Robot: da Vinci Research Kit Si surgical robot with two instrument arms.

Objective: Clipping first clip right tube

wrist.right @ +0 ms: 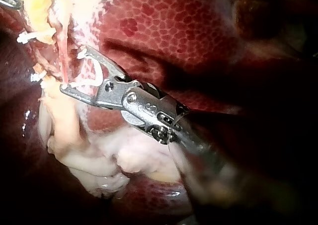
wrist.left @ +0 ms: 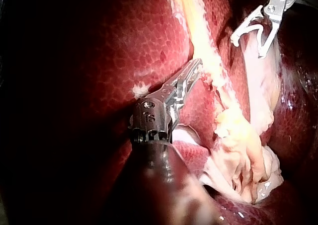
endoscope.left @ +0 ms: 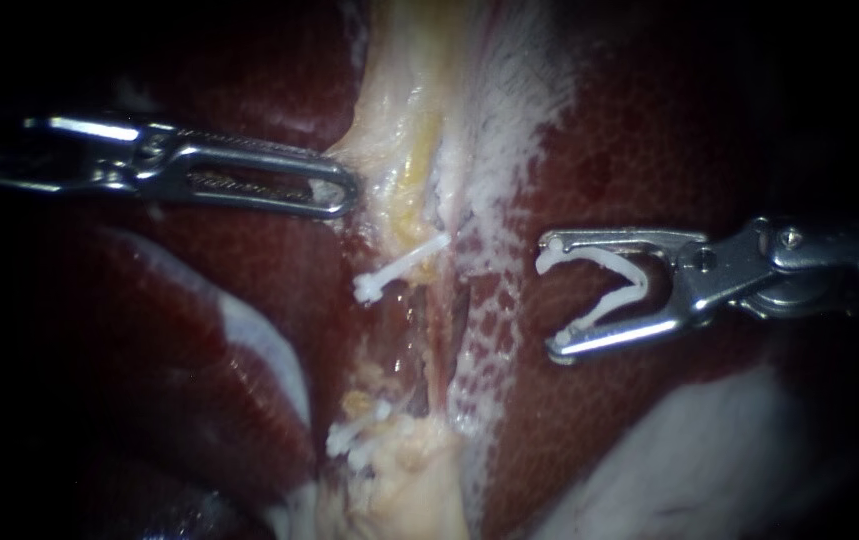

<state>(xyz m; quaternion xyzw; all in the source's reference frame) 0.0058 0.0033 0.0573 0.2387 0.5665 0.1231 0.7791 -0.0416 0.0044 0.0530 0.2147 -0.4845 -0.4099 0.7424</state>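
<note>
Background: dark on every side of the endoscope view, so all I can see is the lit tissue.
Surface: glossy dark-red mottled liver point(endoscope.left: 649, 150) fills the field, with a frosted whitish film lying on it just beside the middle.
Middle: pale cream-and-yellow band of tissue point(endoscope.left: 404, 120) runs down through the liver and ends in a lumpy cream-coloured mass point(endoscope.left: 409, 485).
Task's thing: thin pinkish-red tube point(wrist.right: 63, 61) lies bare along that band, below its yellow part.
Clips in place: closed white plastic clip point(endoscope.left: 399, 268) sits slanted across the band. A cluster of small white clip pieces point(endoscope.left: 354, 435) sits lower, just above the lumpy mass.
Left instrument point(endoscope.left: 349, 192): silver, slotted jaws, coming in from the left. The jaws lie together, pinched on the near edge of the pale band.
Right instrument point(endoscope.left: 549, 305): silver, coming in from the right. Its jaws stand wide apart, both bearing on the open white V-shaped plastic clip point(endoscope.left: 609, 308) seated between them, with the mouth facing the tube.
Gap: in the endoscope view the jaw tips stand apart from the tube, with the whitish film between them. In the right wrist view the lower tip looks just beside the tube, and I cannot tell if it touches.
</note>
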